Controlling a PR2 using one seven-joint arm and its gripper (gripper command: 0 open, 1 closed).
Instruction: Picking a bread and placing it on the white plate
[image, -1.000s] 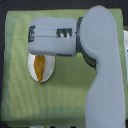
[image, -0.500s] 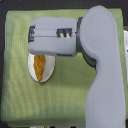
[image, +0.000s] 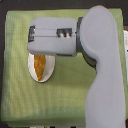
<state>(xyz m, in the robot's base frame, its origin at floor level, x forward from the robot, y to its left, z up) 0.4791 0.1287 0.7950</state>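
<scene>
We see a green cloth covering the work surface, edge to edge in the exterior view. Left of centre sits the white plate, its upper part hidden under the arm. The bread lies on the plate, golden-brown, tapered end pointing down, top end tucked under the grey housing. Directly above it is the gripper end of the arm, pointing to the exterior view's left; we only see its boxy grey casing from above, so we cannot tell how the fingers stand. To the right, the arm runs down to the bottom edge.
</scene>
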